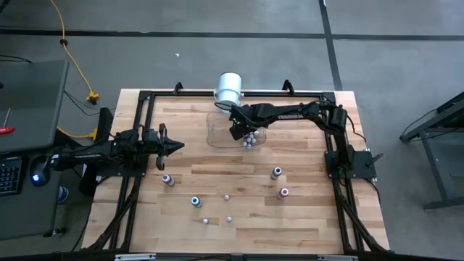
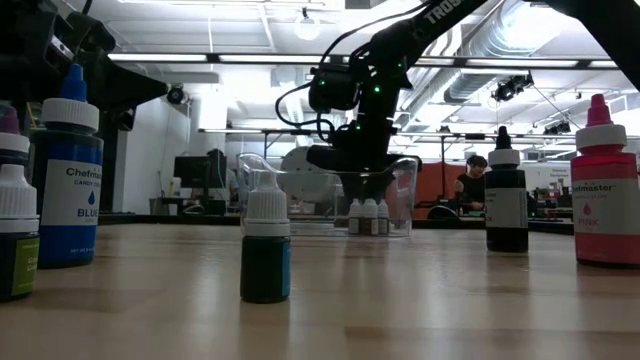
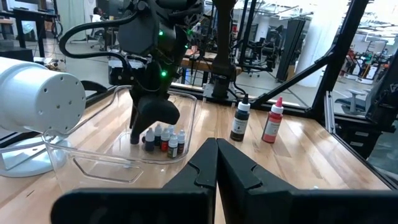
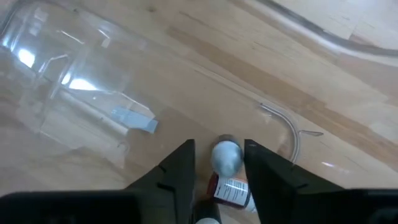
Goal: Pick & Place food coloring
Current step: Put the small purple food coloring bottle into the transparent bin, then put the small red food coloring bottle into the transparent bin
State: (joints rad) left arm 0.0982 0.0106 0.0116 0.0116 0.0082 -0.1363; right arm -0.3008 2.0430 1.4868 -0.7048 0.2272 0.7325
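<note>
we list: right gripper (image 4: pixel 219 163), inside the clear plastic tub (image 1: pixel 217 130), dark fingers apart astride a grey-capped small food coloring bottle (image 4: pixel 226 155) among the bottles there; left gripper (image 1: pixel 176 146), fingers together, left of centre; more bottles scattered on the wooden table (image 1: pixel 304 225).

Several small bottles (image 1: pixel 250 140) stand inside the tub (image 1: pixel 217 130), others scattered across the table (image 1: pixel 304 217).
</note>
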